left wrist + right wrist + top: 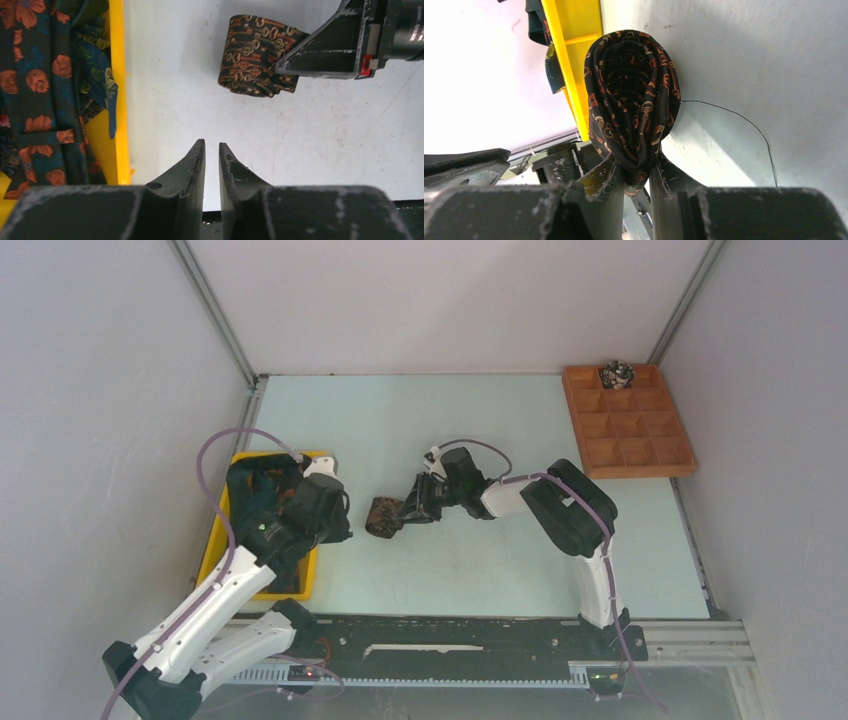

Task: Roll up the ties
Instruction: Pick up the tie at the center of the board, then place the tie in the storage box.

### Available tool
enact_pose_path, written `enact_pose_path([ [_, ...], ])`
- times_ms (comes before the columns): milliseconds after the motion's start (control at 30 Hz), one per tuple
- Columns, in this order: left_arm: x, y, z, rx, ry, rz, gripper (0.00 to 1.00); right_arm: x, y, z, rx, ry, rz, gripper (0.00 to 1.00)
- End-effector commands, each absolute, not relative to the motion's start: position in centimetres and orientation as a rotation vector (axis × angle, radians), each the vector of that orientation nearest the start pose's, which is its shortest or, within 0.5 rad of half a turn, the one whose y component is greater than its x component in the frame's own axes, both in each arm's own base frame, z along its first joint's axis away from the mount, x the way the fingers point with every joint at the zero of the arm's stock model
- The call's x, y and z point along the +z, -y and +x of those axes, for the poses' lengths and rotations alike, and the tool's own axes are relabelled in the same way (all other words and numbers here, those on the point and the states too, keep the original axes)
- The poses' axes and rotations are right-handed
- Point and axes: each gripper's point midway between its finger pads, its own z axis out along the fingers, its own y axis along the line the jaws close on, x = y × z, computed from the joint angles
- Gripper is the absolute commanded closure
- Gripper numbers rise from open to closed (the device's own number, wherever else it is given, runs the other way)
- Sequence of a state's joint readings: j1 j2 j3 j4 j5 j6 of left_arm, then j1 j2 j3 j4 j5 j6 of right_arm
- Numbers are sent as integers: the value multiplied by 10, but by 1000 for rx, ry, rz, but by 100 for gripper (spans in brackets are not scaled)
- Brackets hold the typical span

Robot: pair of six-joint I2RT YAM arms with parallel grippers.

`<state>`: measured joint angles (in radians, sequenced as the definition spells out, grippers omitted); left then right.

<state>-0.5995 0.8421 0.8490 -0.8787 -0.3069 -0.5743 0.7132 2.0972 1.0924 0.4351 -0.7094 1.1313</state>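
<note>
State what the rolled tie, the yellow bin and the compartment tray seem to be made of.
The rolled tie: woven fabric, perhaps silk or polyester; slight sheen, soft folds, a loose thread. The yellow bin: probably plastic; smooth, uniform glossy colour. The compartment tray: seemingly wood, matte reddish-brown; grain too small to confirm.

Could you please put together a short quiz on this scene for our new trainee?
1. True or false: the right hand is shut on a rolled tie.
2. How many rolled ties sit in the wooden tray?
3. Where do the unrolled ties lie? A) in the yellow bin B) on the floor C) in the wooden tray

Key: 1 true. 2 one coil, in the far row. 3 A.
</note>
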Motion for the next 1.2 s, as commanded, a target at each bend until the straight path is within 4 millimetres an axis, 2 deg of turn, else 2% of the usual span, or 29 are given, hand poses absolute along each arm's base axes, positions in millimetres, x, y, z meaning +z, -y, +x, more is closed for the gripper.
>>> enact_pose_path([
  [0, 180, 86, 198, -134, -2347, -68, 76, 103, -414, 284, 1770, -2458, -15, 100],
  [67, 185, 88, 198, -158, -2327, -49, 68, 110, -407, 292, 1773, -2438, -1, 100],
  [200, 191, 87, 198, -173, -2290, -40, 30, 127, -386, 311, 1773, -2395, 32, 100],
  [300, 194, 87, 199, -181, -2270, -28, 9, 142, -363, 330, 1752, -2352, 69, 100],
  [367, 195, 87, 200, -182, -2258, -23, 1, 152, -344, 344, 1728, -2320, 96, 100],
  [667, 192, 82, 201, -189, -2205, -75, 0, 187, -221, 424, 1516, -2196, 299, 100],
  [867, 193, 82, 200, -208, -2182, -87, 0, 207, -129, 477, 1338, -2055, 501, 100],
  [1067, 192, 79, 200, -193, -2179, -93, 0, 216, -51, 512, 1133, -1978, 626, 100],
  [1167, 192, 78, 200, -192, -2176, -95, 0, 210, -12, 525, 981, -1985, 696, 100],
])
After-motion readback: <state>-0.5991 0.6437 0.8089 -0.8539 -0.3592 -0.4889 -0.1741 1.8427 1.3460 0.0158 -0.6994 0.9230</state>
